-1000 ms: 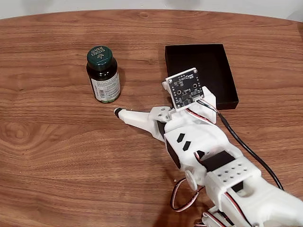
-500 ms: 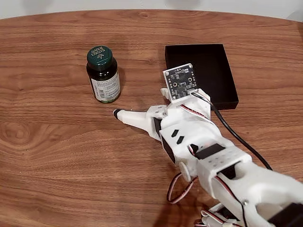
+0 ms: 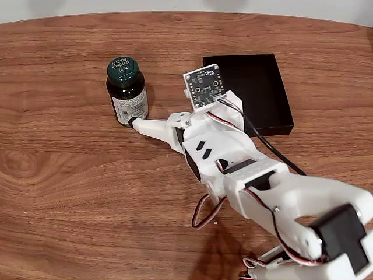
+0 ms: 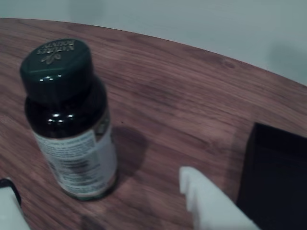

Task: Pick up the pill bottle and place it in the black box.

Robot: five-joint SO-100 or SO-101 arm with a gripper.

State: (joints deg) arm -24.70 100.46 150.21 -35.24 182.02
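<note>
The pill bottle (image 3: 126, 92) stands upright on the wooden table, dark with a green cap and a white label. My gripper (image 3: 149, 120) hovers just to its right in the fixed view, and one black-tipped fingertip (image 3: 133, 122) appears at the bottle's base. In the wrist view the pill bottle (image 4: 72, 129) stands left of centre between the gripper's (image 4: 98, 184) two spread fingers (image 4: 206, 203), so the gripper is open and holds nothing. The black box (image 3: 283, 114) lies right of the arm, empty, and partly hidden by the wrist. Its corner (image 4: 278, 177) shows at the lower right of the wrist view.
A small black circuit board (image 3: 204, 86) on a white bracket rides on the wrist, with a black cable trailing back. The white arm (image 3: 262, 186) crosses the lower right of the table (image 3: 70, 186). The table's far edge curves along the top.
The arm has swung left and forward toward the bottle. The fingertip that lay below and to the right of the bottle now appears at its base in the fixed view. Bottle and box have not moved.
</note>
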